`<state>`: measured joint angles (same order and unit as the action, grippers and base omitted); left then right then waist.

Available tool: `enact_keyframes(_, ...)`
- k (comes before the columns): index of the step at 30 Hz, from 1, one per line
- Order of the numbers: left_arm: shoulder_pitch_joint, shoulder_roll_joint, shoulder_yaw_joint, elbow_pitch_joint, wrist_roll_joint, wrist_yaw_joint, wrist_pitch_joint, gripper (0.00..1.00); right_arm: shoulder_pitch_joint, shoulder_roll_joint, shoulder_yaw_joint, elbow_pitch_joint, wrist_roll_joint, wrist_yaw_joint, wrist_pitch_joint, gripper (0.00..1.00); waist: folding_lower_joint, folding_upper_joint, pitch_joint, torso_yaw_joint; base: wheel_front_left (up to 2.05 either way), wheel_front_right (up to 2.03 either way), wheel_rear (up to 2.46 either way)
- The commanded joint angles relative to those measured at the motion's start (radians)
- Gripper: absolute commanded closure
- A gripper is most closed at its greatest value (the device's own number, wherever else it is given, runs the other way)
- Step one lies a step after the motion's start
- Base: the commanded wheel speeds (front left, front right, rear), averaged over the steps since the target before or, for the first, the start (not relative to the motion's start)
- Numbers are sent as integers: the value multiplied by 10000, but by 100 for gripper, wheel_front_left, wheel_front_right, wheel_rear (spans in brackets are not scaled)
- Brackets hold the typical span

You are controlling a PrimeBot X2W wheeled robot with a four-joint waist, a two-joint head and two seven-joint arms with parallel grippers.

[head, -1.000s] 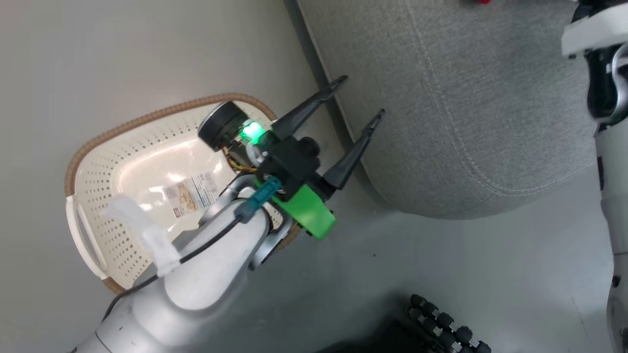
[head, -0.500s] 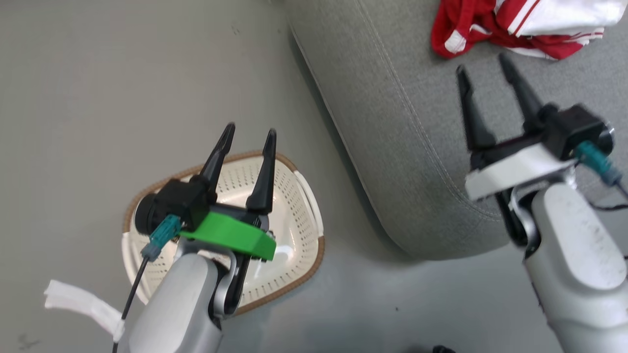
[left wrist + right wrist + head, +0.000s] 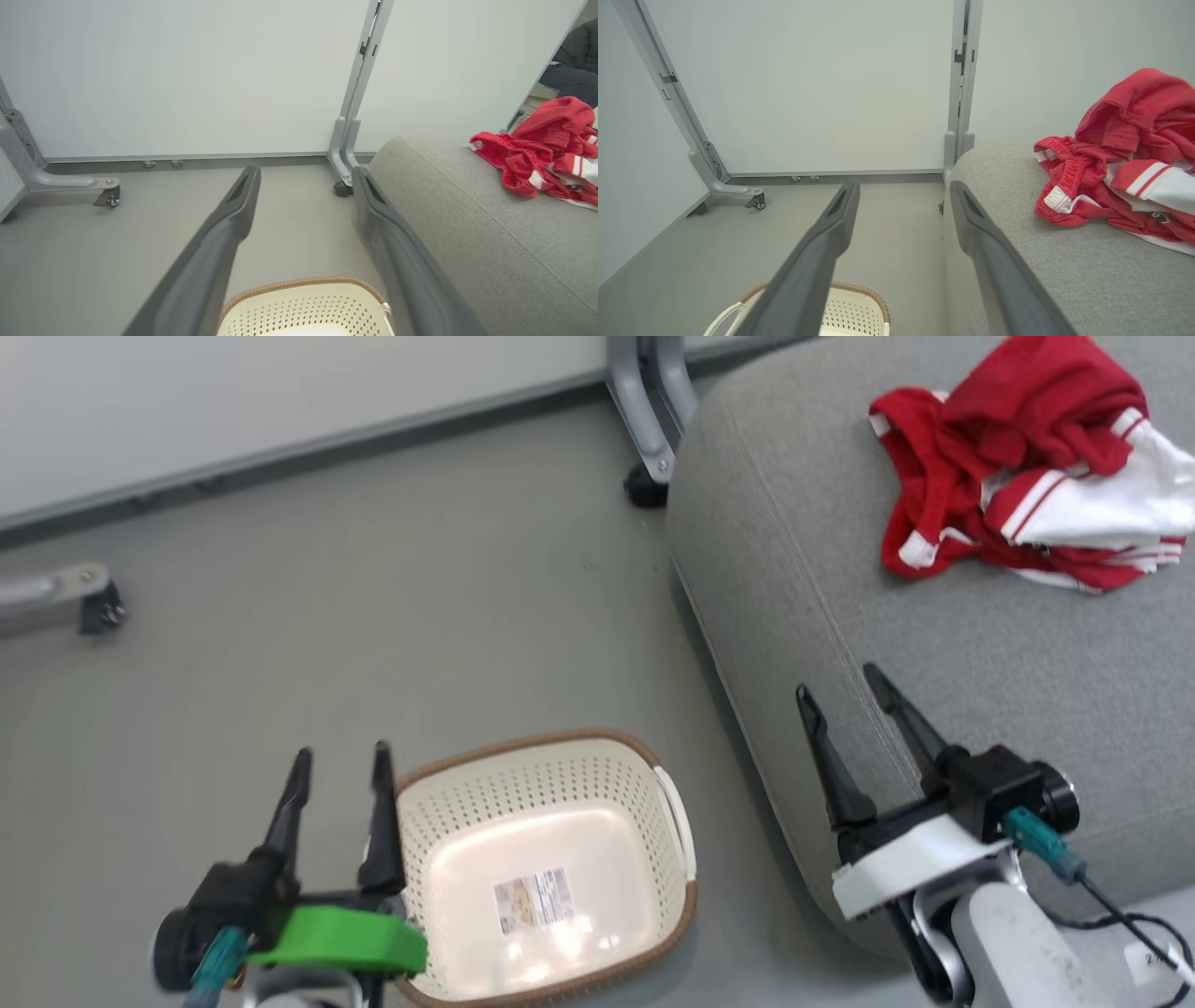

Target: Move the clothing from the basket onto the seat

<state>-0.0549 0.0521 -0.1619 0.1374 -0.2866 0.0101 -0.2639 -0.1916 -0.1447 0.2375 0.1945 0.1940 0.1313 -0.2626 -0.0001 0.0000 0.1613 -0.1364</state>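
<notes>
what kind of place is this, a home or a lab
Likely a lab mock-up, not a home: pale partition panels on grey wheeled metal feet, a bare grey floor, one light-grey fabric seat.

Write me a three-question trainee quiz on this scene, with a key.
1. True or false: the basket stands on the seat.
2. Where does the clothing lie? A) in the basket B) on the seat C) on the floor
3. In one word, how do the jaws of the left tool and the right tool stand?
Key: 1. False; it stands on the floor beside the seat. 2. B. 3. Open, with nothing between them.
</notes>
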Motion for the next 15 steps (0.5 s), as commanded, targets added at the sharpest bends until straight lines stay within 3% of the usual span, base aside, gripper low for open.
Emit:
enact_keyframes(1,475,-6,256,-332,187,21,-3,0,355,89,-62,-207,-140,-10,-32,0,1,0,-1324,871,0,0,0)
enact_keyframes(8,1942,-10,874,-1572,203,-405,-3,0,1385,424,20,-972,-523,-10,-32,0,1,0,-1724,730,0,0,0)
enact_keyframes(15,2907,-6,1046,-1735,327,-674,-2,0,2136,428,146,-1113,-504,-10,-32,0,1,0,-2070,584,0,0,0)
